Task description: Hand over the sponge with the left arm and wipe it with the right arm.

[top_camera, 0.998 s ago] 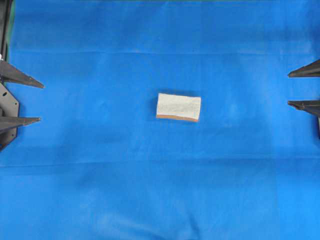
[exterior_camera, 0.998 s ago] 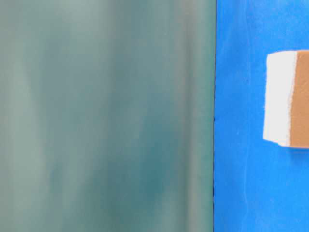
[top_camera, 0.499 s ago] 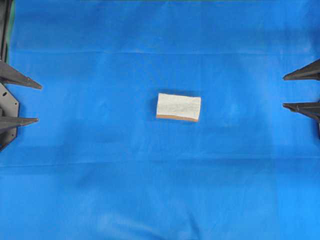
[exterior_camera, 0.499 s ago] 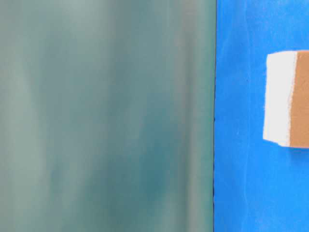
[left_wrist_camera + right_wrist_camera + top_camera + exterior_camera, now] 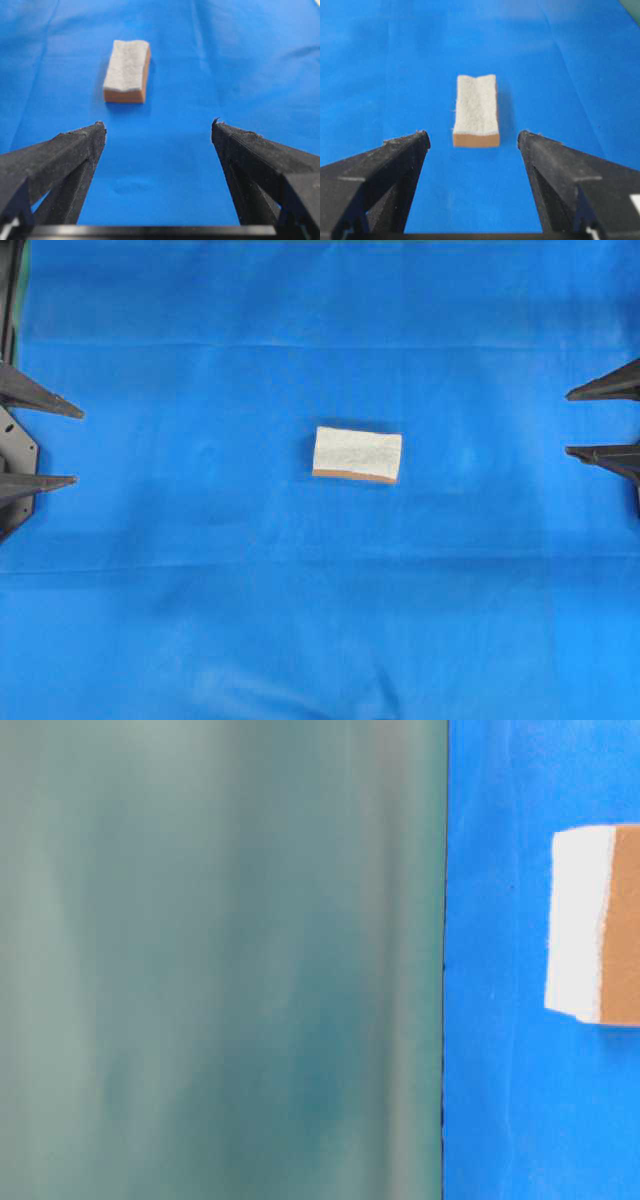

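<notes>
Overhead view: sponge on blue cloth, both hands wide and empty

Sponge [image 5: 357, 454]: lies flat mid-table on the blue cloth [image 5: 200, 590], pale fuzzy side up, orange-brown layer beneath.
Left hand [image 5: 40, 445]: at the view's left edge, fingers spread wide, holding nothing, well apart from the sponge.
Right hand [image 5: 600, 422]: at the opposite edge, likewise wide open and empty.

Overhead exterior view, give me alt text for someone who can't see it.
A small sponge, pale fuzzy top over a thin orange layer, lies alone near the middle of a blue cloth. The left claw and the right claw sit open at opposite edges, both pointing inward and well clear of the sponge.
</notes>
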